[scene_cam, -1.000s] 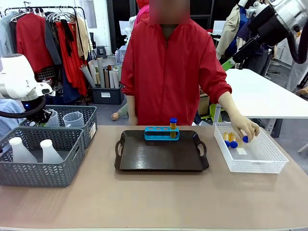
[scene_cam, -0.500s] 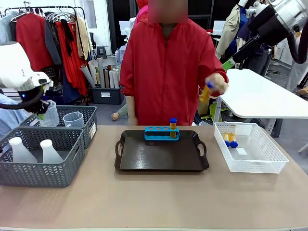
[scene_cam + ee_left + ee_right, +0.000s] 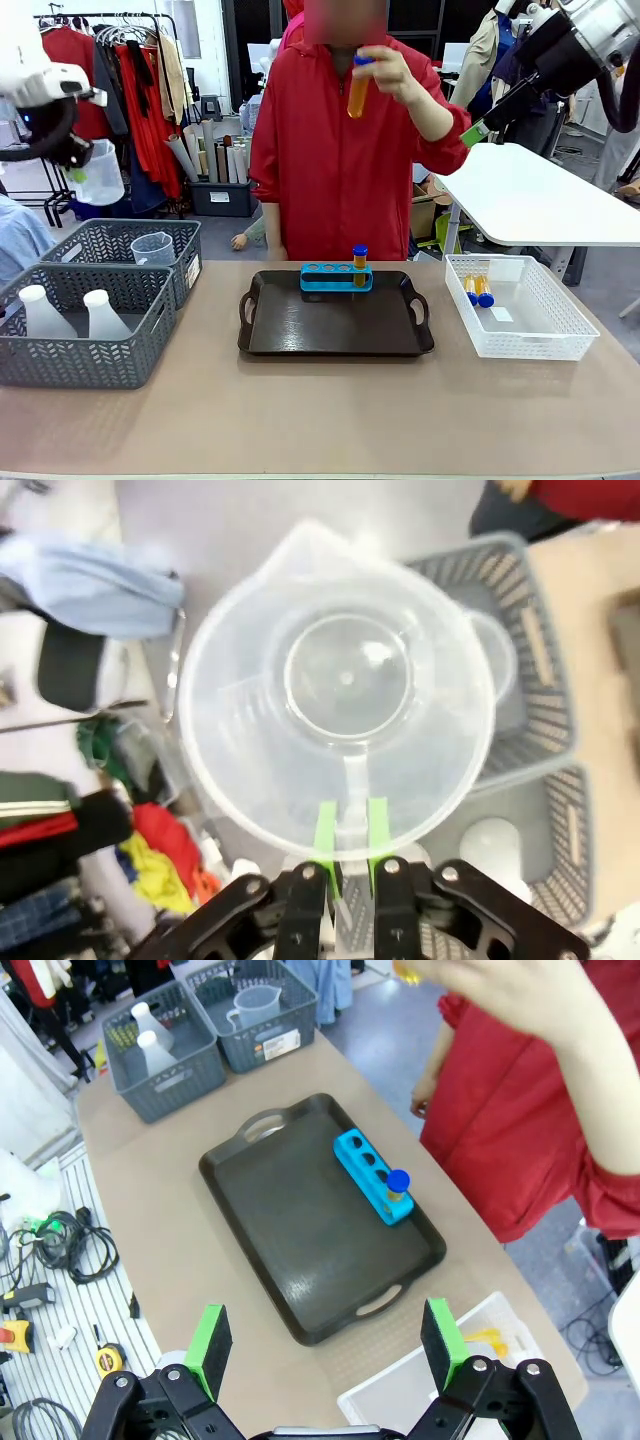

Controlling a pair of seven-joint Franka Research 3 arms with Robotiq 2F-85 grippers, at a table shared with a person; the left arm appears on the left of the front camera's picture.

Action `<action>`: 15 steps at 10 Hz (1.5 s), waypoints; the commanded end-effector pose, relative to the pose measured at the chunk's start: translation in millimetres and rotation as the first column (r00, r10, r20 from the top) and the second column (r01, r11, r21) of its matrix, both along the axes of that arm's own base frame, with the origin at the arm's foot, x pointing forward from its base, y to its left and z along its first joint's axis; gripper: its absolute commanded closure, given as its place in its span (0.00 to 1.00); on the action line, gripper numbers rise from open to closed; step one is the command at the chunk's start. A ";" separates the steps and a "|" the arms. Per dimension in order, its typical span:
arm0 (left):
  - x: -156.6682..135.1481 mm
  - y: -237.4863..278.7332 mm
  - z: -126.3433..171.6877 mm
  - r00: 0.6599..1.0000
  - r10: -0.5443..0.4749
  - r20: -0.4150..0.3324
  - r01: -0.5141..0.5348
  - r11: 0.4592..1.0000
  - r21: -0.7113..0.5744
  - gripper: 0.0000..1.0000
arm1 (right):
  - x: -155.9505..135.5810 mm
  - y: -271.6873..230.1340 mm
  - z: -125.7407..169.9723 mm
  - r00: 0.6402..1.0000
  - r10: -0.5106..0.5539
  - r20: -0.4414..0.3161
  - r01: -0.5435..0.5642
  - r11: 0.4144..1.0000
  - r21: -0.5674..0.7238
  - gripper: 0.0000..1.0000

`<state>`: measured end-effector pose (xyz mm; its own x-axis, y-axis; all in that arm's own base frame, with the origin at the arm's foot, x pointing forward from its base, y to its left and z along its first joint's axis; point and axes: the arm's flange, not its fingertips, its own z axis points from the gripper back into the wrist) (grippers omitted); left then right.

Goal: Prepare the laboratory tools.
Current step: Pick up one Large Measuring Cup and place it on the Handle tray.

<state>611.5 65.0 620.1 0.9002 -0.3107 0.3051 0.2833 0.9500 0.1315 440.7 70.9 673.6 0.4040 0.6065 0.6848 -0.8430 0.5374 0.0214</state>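
Tally: tube (image 3: 358, 88) (image 3: 360, 262) (image 3: 470, 290) (image 3: 485, 293) × 4, each orange liquid with blue cap; beaker (image 3: 98, 172) (image 3: 152, 248) × 2, clear plastic; flask (image 3: 42, 312) (image 3: 102, 315) × 2, white. Grey basket (image 3: 90, 365) (image 3: 185, 270) × 2; white basket (image 3: 540, 345) × 1. Tray (image 3: 330, 330) × 1; blue rack (image 3: 325, 278) × 1, four holes.

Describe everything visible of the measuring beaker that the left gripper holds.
The measuring beaker is clear plastic, round, with a pouring spout opposite its handle and faint scale marks on the wall. It looks empty. It hangs upright in the air, above the level of the grey mesh baskets. The left gripper is shut on its handle; nothing else touches it.
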 end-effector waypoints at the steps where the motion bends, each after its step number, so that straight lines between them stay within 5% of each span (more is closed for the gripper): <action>1: -0.2 -7.5 34.8 0.996 -0.090 -0.012 0.090 0.996 0.004 1.00 | 0.1 -0.1 0.9 1.000 0.007 0.003 -0.007 1.000 0.002 0.00; 7: -30.7 -18.4 142.5 0.962 -0.272 -0.015 0.271 0.962 -0.036 1.00 | 0.1 -0.1 0.9 1.000 0.007 0.003 -0.007 1.000 0.002 0.00; 15: -39.1 -27.5 127.5 0.968 -0.250 -0.019 0.250 0.968 -0.009 1.00 | 0.1 -0.1 0.9 1.000 0.007 0.003 -0.007 1.000 0.002 0.00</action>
<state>572.7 37.4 747.3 0.8005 -0.5244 0.2900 0.5142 0.8496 0.1168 440.7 70.9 673.6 0.4040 0.6066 0.6847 -0.8431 0.5374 0.0214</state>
